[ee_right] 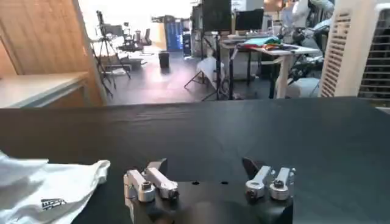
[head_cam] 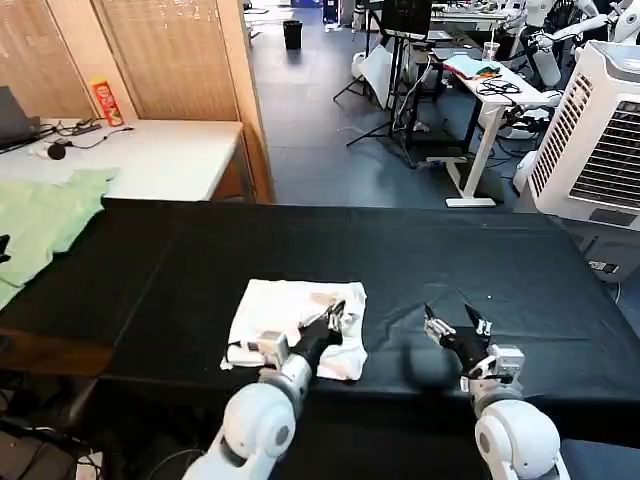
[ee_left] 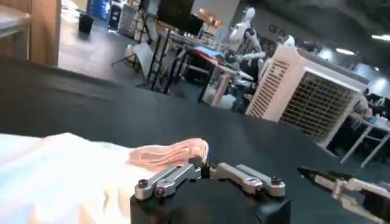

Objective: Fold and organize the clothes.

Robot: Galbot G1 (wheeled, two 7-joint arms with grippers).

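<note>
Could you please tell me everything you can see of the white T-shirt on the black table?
The white T-shirt lies folded into a rough rectangle, slightly rumpled, near the front edge of the black table. It looks like soft cotton. A small black printed mark shows near one edge in the right wrist view. The left gripper rests over its right side, apparently pinching a fold. The right gripper stands open on the table, clear of it.

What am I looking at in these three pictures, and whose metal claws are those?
It is a two-armed robot at a black cloth-covered table. One picture comes from a camera on its head; the other two from cameras on its wrists. A folded white cotton T-shirt lies on the table. The left gripper, fingers shut, rests on the shirt's right edge, bunching the cloth. The right gripper sits open above bare table, holding nothing. A pale green garment lies at the far left.
</note>
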